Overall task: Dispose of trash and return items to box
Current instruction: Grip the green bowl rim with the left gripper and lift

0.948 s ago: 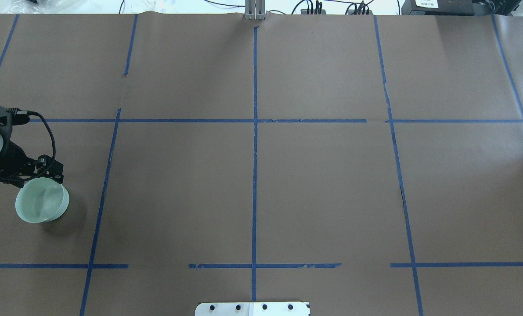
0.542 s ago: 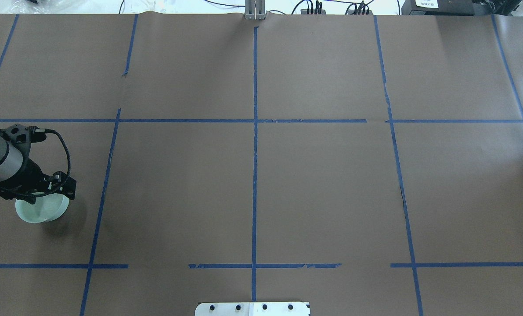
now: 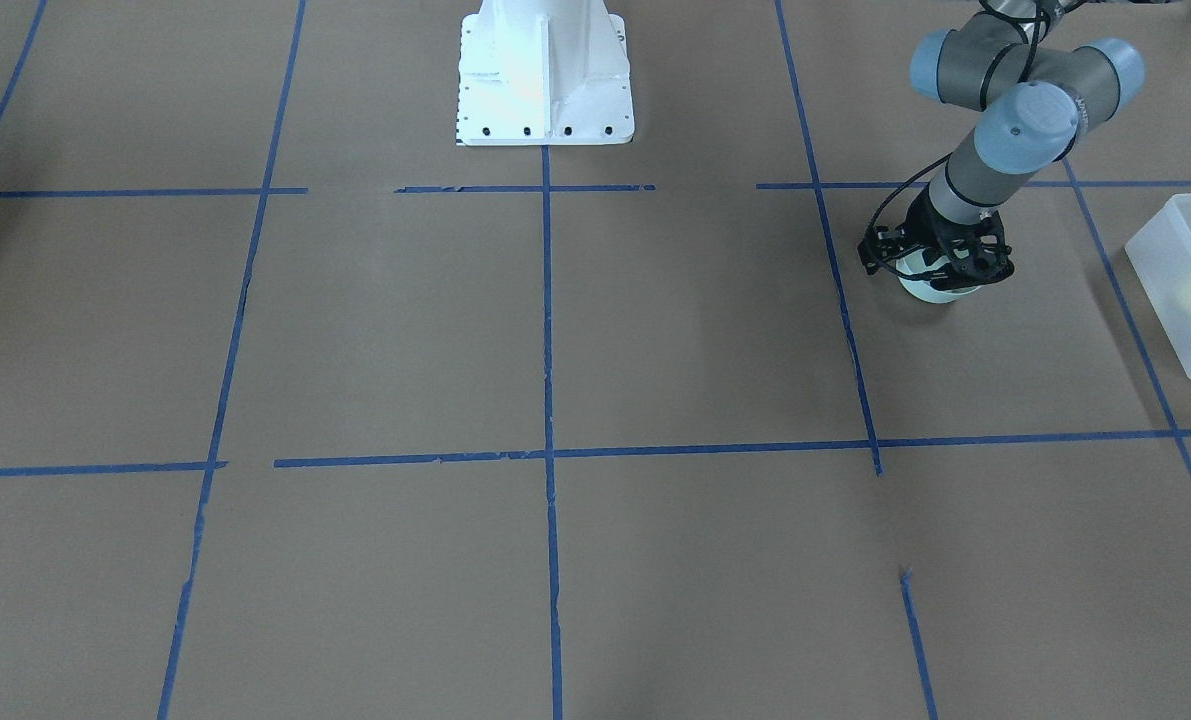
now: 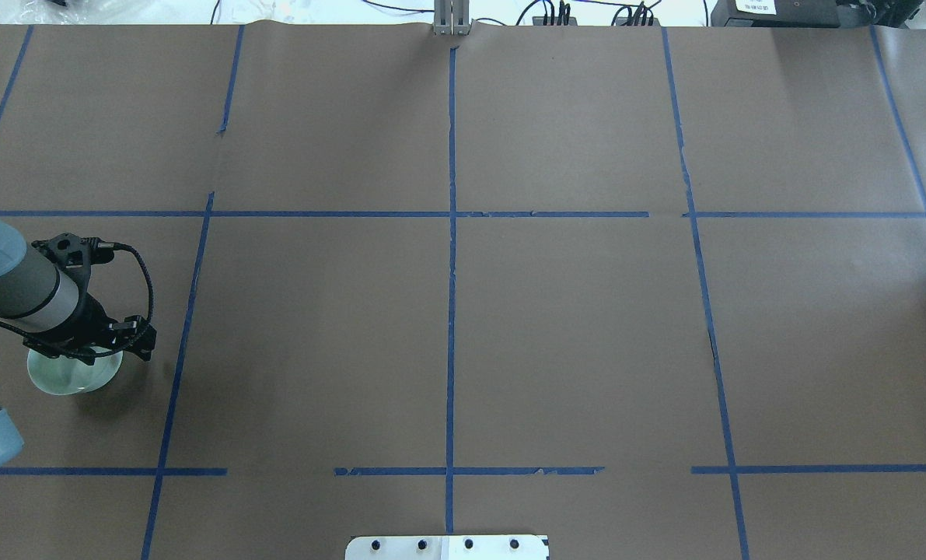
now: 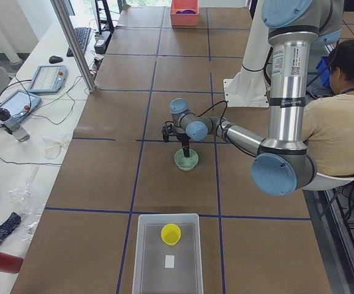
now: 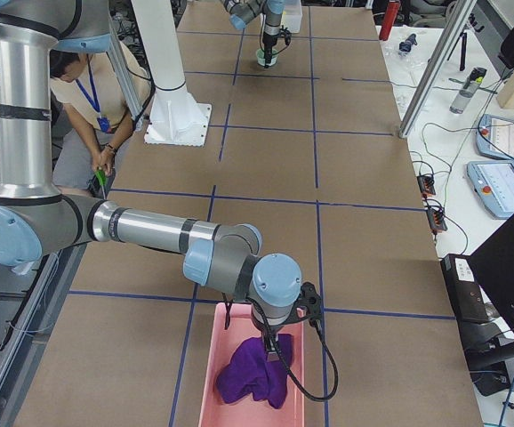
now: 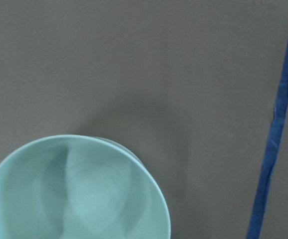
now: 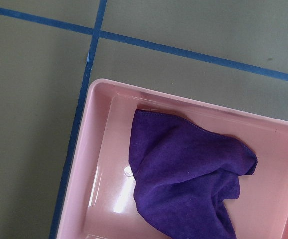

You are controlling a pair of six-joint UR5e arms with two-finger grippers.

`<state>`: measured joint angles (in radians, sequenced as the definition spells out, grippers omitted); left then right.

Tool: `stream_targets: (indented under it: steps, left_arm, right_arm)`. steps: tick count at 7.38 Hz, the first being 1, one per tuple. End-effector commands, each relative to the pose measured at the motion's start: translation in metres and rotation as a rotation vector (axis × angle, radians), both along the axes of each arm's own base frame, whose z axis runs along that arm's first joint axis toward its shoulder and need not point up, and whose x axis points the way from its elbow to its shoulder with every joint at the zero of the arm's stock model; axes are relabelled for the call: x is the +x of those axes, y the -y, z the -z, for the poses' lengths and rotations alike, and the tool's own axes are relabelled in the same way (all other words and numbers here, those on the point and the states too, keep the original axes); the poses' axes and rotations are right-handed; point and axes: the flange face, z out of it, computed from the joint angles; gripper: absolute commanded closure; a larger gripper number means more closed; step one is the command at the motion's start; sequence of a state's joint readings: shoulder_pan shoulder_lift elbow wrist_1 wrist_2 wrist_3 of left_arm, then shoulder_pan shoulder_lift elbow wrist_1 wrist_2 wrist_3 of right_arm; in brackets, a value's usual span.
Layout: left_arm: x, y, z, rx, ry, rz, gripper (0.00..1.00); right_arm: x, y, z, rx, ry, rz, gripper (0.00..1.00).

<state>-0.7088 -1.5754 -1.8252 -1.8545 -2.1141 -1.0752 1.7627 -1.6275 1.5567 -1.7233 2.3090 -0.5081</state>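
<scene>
Exterior left view gives you the relation that matters. The box (image 5: pixel 141 263), frosted, straight-walled plastic, sits well apart from the left gripper (image 5: pixel 185 149), out beyond it toward the table's end, its long side pointing roughly back at the fingers. The cup (image 5: pixel 170 233), small, yellow and tapered, stands inside that box.

Directly beneath those fingers sits the bowl (image 4: pixel 74 375), pale green, glossy and smooth. It is round, so there is no long axis for you to line up with. Its near rim is hidden under the gripper body, and the fingers are spread wide.

The left arm is much the nearer to both bowl and box. The right gripper (image 6: pixel 273 347) hangs far off over a pink bin (image 8: pixel 104 149) holding a crumpled purple cloth (image 8: pixel 184 169); its finger state can't be told.
</scene>
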Motion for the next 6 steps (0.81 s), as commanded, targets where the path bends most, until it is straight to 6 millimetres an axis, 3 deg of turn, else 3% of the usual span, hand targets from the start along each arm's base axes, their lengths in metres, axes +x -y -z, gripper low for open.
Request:
stream_targets:
  steps: [1, 3, 4, 5, 6]
  left_arm:
    - [0.002, 0.004, 0.004, 0.024, 0.005, 0.009, 1.00]
    - [-0.004, 0.006, 0.011, 0.035, 0.003, 0.025, 1.00]
    - [-0.015, 0.004, 0.036, 0.075, -0.028, 0.037, 1.00]
    - [-0.050, 0.002, 0.055, 0.108, -0.036, 0.056, 1.00]
    - [-0.109, 0.024, 0.054, 0.222, 0.000, 0.017, 1.00]
  right_arm:
    - [0.000, 0.000, 0.001, 0.002, 0.001, 0.000, 0.00]
    - [0.000, 0.000, 0.000, 0.001, 0.001, 0.000, 0.00]
    - [0.000, 0.000, 0.000, 0.001, 0.002, -0.001, 0.00]
    - [-0.001, 0.002, 0.006, 0.012, 0.003, 0.000, 0.00]
    - [-0.002, 0.005, 0.018, 0.039, 0.027, -0.007, 0.00]
